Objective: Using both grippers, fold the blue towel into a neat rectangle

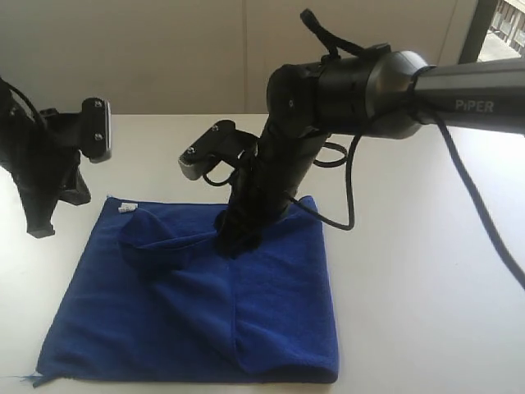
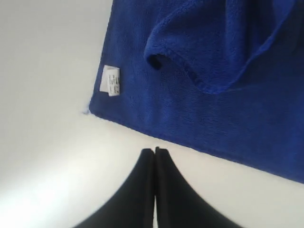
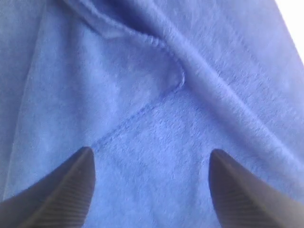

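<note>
Nearest the exterior camera, the blue towel (image 1: 271, 320) lies spread on the white worktop (image 1: 426, 312). Its near edge is fairly straight and a long crease runs up its middle, so I judge it part folded and not yet a neat rectangle. Further in, a loose flap (image 1: 160, 234) is humped and rumpled toward the far left instead of lying flat. Just beside that hump the right gripper (image 1: 238, 236) points down at the cloth near the far edge, jaws spread wide with nothing between them. Whether the tips touch the pile I cannot tell. The right wrist view shows a hemmed corner (image 3: 176, 80) just ahead of the ridged pads (image 3: 71, 190). The step in hand looks like taking hold of that loose layer. To do it well, the jaws should straddle the hem and close on the upper layer alone, not the sheet beneath. They should then lift only enough to clear before drawing the flap across until the hems meet. Beyond, the white tag (image 1: 125, 208) lies flat at the far left corner. The left gripper (image 1: 41, 217) hangs off the cloth over bare worktop, jaws clenched on nothing. It would do well to open and hold down that tagged corner, so that the towel does not drag.
</note>
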Action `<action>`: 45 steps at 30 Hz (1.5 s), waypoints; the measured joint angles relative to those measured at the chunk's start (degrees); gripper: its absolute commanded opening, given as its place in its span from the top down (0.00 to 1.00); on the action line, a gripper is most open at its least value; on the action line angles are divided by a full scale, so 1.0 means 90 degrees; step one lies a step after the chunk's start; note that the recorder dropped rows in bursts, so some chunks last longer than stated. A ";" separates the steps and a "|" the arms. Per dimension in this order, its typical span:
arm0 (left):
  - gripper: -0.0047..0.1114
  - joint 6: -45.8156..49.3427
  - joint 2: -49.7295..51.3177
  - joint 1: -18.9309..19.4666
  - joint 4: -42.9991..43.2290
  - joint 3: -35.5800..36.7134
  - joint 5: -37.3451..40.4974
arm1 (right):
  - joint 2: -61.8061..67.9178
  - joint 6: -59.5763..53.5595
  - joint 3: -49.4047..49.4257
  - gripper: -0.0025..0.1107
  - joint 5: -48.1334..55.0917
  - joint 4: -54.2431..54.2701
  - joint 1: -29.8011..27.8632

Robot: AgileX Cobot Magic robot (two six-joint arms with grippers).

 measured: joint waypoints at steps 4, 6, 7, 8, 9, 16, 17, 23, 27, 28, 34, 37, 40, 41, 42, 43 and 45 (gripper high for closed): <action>0.96 0.0675 0.0555 0.0025 -0.0030 0.0000 -0.0692 | 0.0000 -0.0768 0.0000 0.42 -0.0664 0.0648 0.0170; 0.96 0.0763 0.0818 0.0085 -0.0030 0.0000 -0.0914 | 0.0000 -0.1256 0.0000 0.42 -0.0944 0.0989 0.0377; 0.96 0.0777 0.0919 0.0117 -0.0030 0.0000 -0.0962 | 0.0000 -0.1428 0.0000 0.42 -0.1104 0.1063 0.0471; 0.96 0.0792 0.1000 0.0152 -0.0030 0.0000 -0.1028 | 0.0000 -0.1607 0.0000 0.42 -0.1286 0.1112 0.0589; 0.95 0.0792 0.1059 0.0169 -0.0030 0.0000 -0.1095 | 0.0028 -0.1727 0.0000 0.42 -0.1511 0.1166 0.0711; 0.76 0.0386 0.1137 0.0234 -0.0130 -0.0003 -0.1266 | 0.0592 -0.1887 0.0000 0.42 -0.2952 0.1201 0.1113; 0.74 -0.0028 0.1137 0.0234 -0.0170 -0.0003 -0.1266 | 0.0687 -0.1828 0.0000 0.42 -0.3056 0.1201 0.1117; 0.58 -0.2213 0.1137 0.0601 -0.0444 -0.0177 -0.1093 | 0.0863 -0.1582 0.0005 0.42 -0.3222 0.1201 0.1128; 0.55 -0.2430 0.1157 0.1106 -0.1433 -0.0622 -0.0088 | 0.0863 -0.1559 0.0005 0.42 -0.3376 0.1391 0.1128; 0.55 -0.2377 0.1176 0.1250 -0.1772 -0.0755 0.0205 | 0.0876 -0.1559 0.0005 0.42 -0.3384 0.1448 0.1128; 0.56 -0.1078 0.1465 0.1891 -0.3897 -0.1122 0.1687 | 0.1059 -0.1559 0.0005 0.42 -0.3437 0.1590 0.1140; 0.58 -0.0277 0.1585 0.1942 -0.4266 -0.1130 0.1787 | 0.1128 -0.1559 0.0005 0.49 -0.3337 0.1608 0.1140; 0.58 0.0709 0.1706 0.1942 -0.4351 -0.1130 0.1940 | 0.1187 -0.1559 0.0005 0.63 -0.3279 0.1606 0.1140; 0.58 0.1147 0.1736 0.1942 -0.4374 -0.1130 0.2037 | 0.1201 -0.1559 0.0005 0.68 -0.3252 0.1606 0.1140; 0.58 0.1427 0.1780 0.1942 -0.4374 -0.1130 0.2105 | 0.1216 -0.1559 0.0005 0.72 -0.3242 0.1606 0.1140; 0.58 0.1694 0.1810 0.1942 -0.4374 -0.1130 0.2150 | 0.1216 -0.1559 0.0005 0.78 -0.3242 0.1606 0.1140; 0.58 0.2276 0.1871 0.1942 -0.4380 -0.1130 0.2192 | 0.1216 -0.1559 0.0005 0.87 -0.3227 0.1576 0.1140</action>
